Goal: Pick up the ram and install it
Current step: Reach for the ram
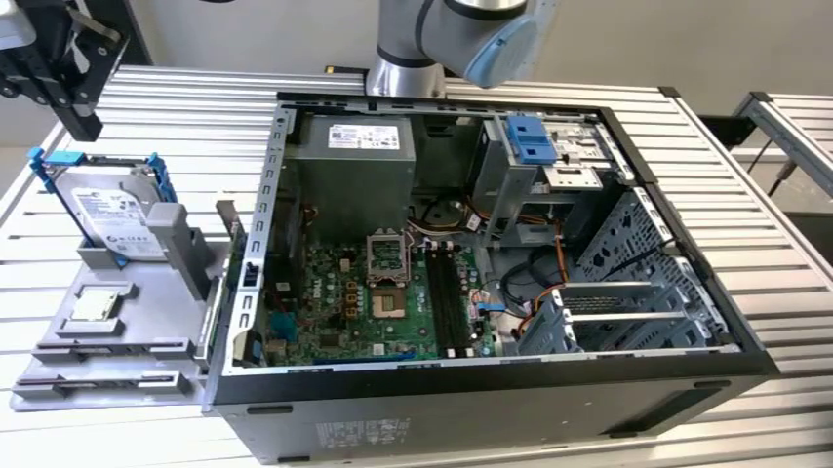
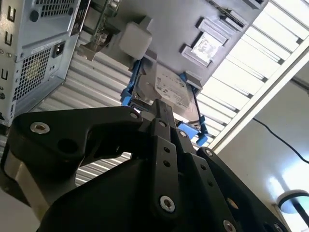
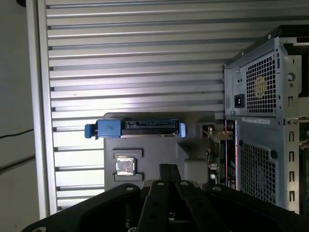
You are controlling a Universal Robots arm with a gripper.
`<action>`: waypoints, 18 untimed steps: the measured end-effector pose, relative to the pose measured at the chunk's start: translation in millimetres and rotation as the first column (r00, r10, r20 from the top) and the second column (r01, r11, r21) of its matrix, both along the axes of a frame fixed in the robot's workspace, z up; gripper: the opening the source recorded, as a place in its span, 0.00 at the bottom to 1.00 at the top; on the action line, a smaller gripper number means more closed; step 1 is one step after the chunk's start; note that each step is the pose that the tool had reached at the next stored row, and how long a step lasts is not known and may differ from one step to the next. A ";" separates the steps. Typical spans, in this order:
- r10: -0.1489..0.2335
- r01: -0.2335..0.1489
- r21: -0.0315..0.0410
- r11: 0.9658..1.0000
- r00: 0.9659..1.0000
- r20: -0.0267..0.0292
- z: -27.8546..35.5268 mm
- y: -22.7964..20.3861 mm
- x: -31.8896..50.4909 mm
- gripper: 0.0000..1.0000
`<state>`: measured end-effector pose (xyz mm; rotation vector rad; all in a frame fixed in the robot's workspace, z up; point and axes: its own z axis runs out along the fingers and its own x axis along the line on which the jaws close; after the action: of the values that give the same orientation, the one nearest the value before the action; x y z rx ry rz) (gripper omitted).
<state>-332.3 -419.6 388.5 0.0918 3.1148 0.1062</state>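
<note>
My gripper (image 1: 81,125) hangs above the table at the exterior view's far left, beyond the grey fixture tray (image 1: 78,375). In both wrist views the fingers (image 3: 165,170) lie together with nothing between them, so the gripper (image 2: 161,108) is shut and empty. Thin dark sticks, apparently the ram (image 1: 229,226), sit in the two long holders at the front of the tray. In the first wrist view they are hidden behind the gripper. The black memory slots (image 1: 451,292) lie on the motherboard (image 1: 338,302) inside the open computer case (image 1: 677,375).
On the tray a silver hard drive (image 1: 120,219) stands in its blue bracket, with a small square chip (image 1: 99,304) lying nearer the front. The case wall (image 3: 260,140) rises right beside the tray. The ribbed metal table (image 3: 135,63) extends around them.
</note>
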 end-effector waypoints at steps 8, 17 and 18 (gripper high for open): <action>0.001 -0.001 0.000 1.000 1.000 0.000 0.0 -7.2 0.0 0.00; 0.001 -0.001 0.000 1.000 1.000 0.000 -0.4 -46.7 -0.1 0.00; 0.001 -0.001 0.000 1.000 1.000 0.000 -0.5 -51.0 -0.3 0.00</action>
<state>-332.6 -470.6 388.0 0.0906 3.1151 0.1064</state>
